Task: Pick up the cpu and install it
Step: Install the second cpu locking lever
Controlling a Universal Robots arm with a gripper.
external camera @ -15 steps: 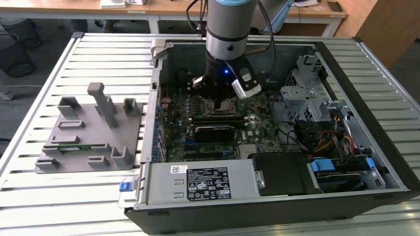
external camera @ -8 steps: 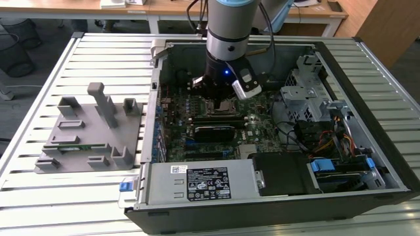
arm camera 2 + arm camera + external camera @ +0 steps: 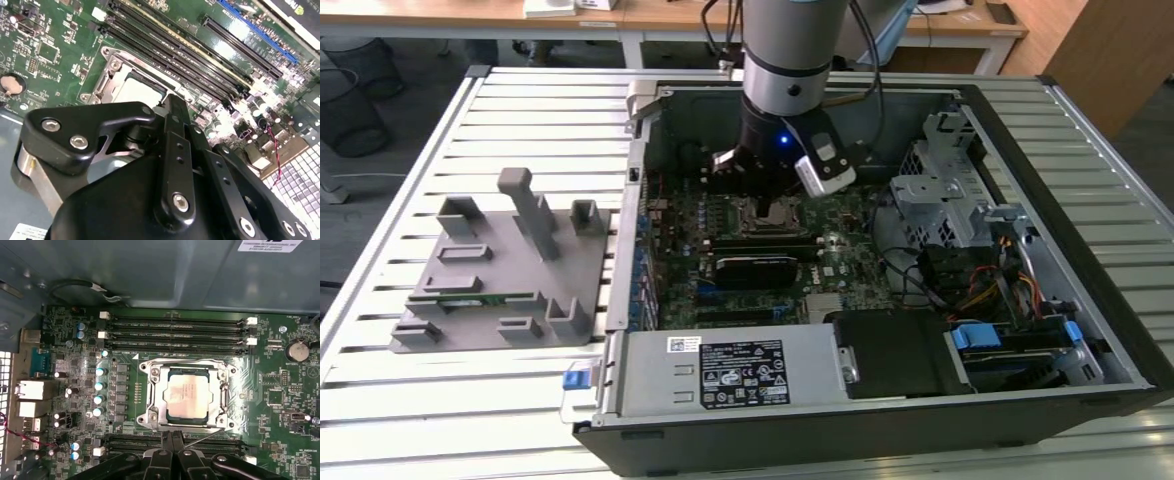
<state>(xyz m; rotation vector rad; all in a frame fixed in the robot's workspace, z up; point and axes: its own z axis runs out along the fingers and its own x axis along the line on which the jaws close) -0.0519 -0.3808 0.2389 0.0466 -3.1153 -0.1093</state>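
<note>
On the exterior view's left, a grey plastic holder block with upright posts and slots [image 3: 500,265] sits on the ribbed metal tabletop [image 3: 400,390], with a long thin green memory stick [image 3: 478,297] lying in one of its slots. Just beside it, toward the middle, is the big black open computer case [image 3: 881,425], lying flat so you can look down into it. Inside is the green motherboard [image 3: 680,215] — full of tiny parts.

Above the board hangs the grey robot arm [image 3: 790,50], reaching down into the case, with its black hand [image 3: 767,185] low over the square metal-framed socket [image 3: 771,212].

In the first wrist view, the small flat square cpu with the silvery top [image 3: 188,391] is lying flat inside that socket's frame [image 3: 150,390], and the hand [image 3: 172,442] is just beside the frame, not touching the chip. Its two black fingers [image 3: 165,445] are pressed close together with nothing between them. In the second wrist view, a pale bit of the cpu [image 3: 135,90] peeks out past the hand's black links [image 3: 172,165], next to the long black memory slots [image 3: 170,55].

Farther to the exterior view's right sit a silver metal drive cage [image 3: 947,190] and a bunch of coloured wires [image 3: 974,290].
</note>
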